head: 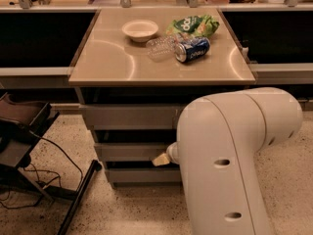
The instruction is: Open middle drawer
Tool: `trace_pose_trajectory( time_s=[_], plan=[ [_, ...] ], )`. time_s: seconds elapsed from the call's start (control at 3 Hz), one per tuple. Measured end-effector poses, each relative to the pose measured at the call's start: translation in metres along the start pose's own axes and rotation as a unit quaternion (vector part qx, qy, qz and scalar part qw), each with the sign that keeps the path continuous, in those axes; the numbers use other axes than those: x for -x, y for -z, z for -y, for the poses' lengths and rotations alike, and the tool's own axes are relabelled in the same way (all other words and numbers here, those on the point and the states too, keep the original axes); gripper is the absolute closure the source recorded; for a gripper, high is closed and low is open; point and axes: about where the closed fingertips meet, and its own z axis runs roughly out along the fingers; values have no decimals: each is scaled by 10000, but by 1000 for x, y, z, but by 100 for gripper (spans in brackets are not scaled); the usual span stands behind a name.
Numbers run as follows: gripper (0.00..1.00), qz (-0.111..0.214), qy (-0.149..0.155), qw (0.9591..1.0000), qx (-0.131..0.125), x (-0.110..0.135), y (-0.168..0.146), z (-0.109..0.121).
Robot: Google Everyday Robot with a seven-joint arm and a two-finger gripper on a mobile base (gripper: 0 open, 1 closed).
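Observation:
The cabinet under the tan table has three grey handleless drawer fronts stacked one above another. The middle drawer (128, 152) is the plain front between the top one (127, 116) and the bottom one (142, 175), with dark gaps above and below it. My gripper (161, 159) shows as a cream tip at the middle drawer's lower edge, right of its centre. My big white arm (234, 155) hides the right part of all three fronts.
On the tan table top (107, 58) lie a white bowl (140, 30), a clear plastic bottle (160, 47), a blue can (191, 49) and a green chip bag (195, 24). A dark chair (19, 131), cables and a black pole (78, 195) stand on the floor at left.

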Motion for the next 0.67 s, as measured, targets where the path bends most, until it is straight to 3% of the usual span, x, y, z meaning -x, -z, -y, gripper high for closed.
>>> trace_pose_trajectory(
  time_s=[0.67],
  plan=[
    [43, 0, 0, 10000, 0, 0, 0, 0]
  ],
)
